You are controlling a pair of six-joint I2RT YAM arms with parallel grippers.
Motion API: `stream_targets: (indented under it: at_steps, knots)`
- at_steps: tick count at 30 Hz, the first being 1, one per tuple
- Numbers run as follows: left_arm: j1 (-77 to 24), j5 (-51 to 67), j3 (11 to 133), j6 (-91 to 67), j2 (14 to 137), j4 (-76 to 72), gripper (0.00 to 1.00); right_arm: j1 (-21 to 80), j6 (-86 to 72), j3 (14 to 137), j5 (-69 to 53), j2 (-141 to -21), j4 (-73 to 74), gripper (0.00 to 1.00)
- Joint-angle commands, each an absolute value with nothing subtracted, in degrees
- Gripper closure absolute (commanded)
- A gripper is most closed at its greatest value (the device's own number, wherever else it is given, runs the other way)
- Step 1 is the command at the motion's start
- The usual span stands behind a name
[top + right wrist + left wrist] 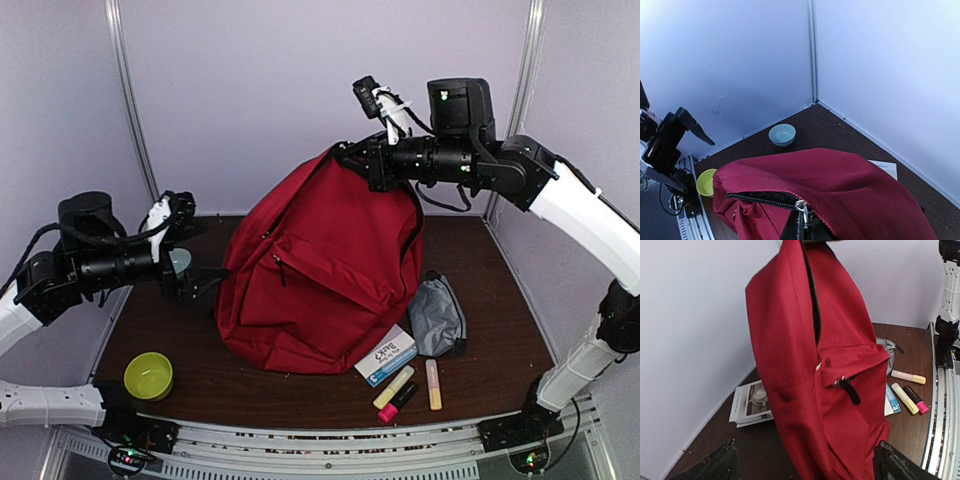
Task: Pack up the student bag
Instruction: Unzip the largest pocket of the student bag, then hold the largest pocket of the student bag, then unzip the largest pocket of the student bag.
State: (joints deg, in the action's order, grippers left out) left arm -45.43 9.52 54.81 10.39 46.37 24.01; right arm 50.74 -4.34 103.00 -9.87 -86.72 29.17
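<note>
- The right gripper [358,160] is clenched on the crown of the student bag [310,270], a large red fabric backpack with black straps. The main zip [767,198] runs off just beside the jaws.
- The student bag hangs from those jaws, with its base resting on the dark brown table [500,340] well below them.
- The left gripper [188,258] is released. Its fingers are spread wide with nothing between them, and the bag stands straight ahead of the jaws, apart from them.
- The black front-pocket zip pull [850,390] faces the left jaws.
- Handling, as judged: the cloth is soft and limp, and the bag is probably light. It sags wherever it is unsupported, so the crown needs holding up.
- The best holds are a zip pull or the seam beside the zip. The flat panels give little to pinch.
- Beyond the bag from the left jaws lie a grey zip pouch [438,318], a white-and-blue box [385,357] and three highlighter pens [398,392].
- A printed booklet [752,402] lies behind the bag.
- A small teal bowl [782,135] sits near the left jaws, and a yellow-green bowl [148,375] sits below them.
</note>
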Motion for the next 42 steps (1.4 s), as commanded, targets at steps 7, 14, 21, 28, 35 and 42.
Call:
stream_targets:
  at_steps: [7,14,21,28,35,42]
  knots:
    - [-46.1,12.3,69.2,9.1,57.1,20.5,0.05,57.5,4.1,109.7,-13.8,-93.6,29.6,1.0]
    - [-46.0,11.7,79.0,12.5,67.2,24.9,0.31,58.6,4.6,109.9,-15.7,-94.1,29.3,1.0]
    - [-45.8,14.1,75.7,12.7,64.6,19.3,0.78,58.8,4.8,108.6,-16.7,-93.6,28.8,1.0]
    - [-44.6,14.5,75.3,12.0,63.1,19.4,1.0,58.8,5.7,108.2,-16.7,-93.3,29.3,1.0]
    - [-44.5,6.9,74.8,11.3,63.2,20.6,1.0,58.6,5.5,107.7,-12.9,-92.8,30.5,1.0]
    - [-44.5,-9.5,66.3,13.8,55.1,15.2,1.0,51.2,0.8,101.8,-8.4,-88.1,31.5,1.0]
